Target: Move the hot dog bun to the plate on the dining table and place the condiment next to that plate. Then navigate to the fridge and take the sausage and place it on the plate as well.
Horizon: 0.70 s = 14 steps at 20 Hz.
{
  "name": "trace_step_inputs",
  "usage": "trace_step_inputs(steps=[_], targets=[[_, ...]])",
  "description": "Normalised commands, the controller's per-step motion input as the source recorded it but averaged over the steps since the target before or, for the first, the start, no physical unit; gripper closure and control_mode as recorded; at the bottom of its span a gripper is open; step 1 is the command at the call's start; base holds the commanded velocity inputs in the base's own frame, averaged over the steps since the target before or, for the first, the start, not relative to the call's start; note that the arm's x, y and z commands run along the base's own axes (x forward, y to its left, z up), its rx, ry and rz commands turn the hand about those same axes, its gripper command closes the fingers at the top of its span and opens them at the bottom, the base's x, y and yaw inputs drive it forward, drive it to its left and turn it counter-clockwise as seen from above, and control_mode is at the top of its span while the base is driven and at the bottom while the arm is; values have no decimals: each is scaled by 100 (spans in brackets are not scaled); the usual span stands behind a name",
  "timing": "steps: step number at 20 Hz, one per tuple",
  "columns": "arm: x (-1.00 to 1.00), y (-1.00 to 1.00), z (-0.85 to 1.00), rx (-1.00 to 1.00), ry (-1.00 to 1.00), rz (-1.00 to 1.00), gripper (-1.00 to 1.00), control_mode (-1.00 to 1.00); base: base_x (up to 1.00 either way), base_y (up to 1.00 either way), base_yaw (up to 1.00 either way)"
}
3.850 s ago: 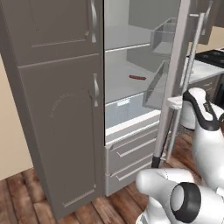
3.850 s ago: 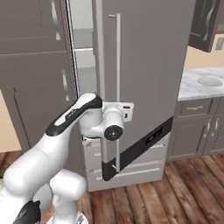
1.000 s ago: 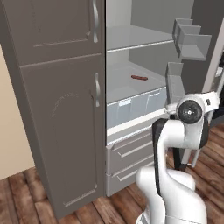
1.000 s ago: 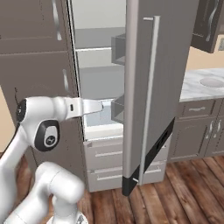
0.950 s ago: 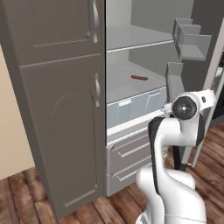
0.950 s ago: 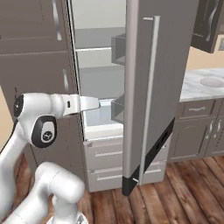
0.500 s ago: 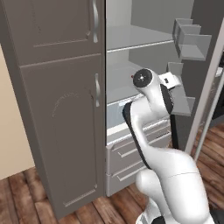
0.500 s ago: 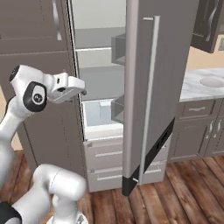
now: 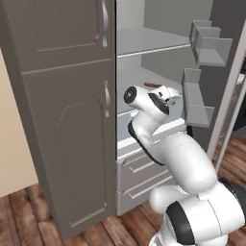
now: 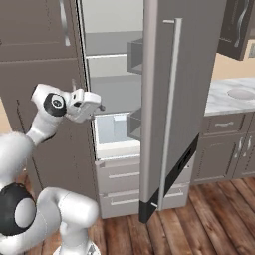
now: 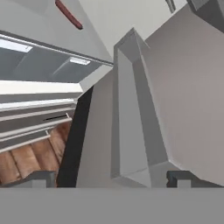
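**Pincer spread wide at the open fridge, sausage on the shelf**

The fridge (image 9: 158,53) stands open, its door (image 10: 172,99) swung out to the right with grey bins (image 9: 197,98) on its inner face. The sausage (image 11: 68,14), a thin dark red stick, lies on the middle shelf (image 9: 129,79) inside, towards the far side; in the left base view most of its length shows over the arm's wrist. The pincer (image 11: 112,178) is released, its two dark tips standing wide apart with nothing between them. It is raised in front of the fridge opening, level with that shelf, and well apart from the sausage. The hand view looks along the door's inner side, across a door bin (image 11: 131,113) and down to the drawers (image 11: 35,120) and wooden floor (image 11: 26,157) below. In the right base view the hand (image 10: 84,105) sits just left of the opening, above the pale crisper bin (image 10: 115,130).
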Motion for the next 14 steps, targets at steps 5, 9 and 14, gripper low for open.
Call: trace_step_inputs(steps=[5, 9, 14], targets=[[76, -23, -26, -17, 2, -11, -100, -100, 0, 0, 0], [62, -32, -4, -11, 10, -11, -100, -100, 0, 0, 0], [55, -50, -4, -8, 17, -11, -100, -100, 0, 0, 0]])
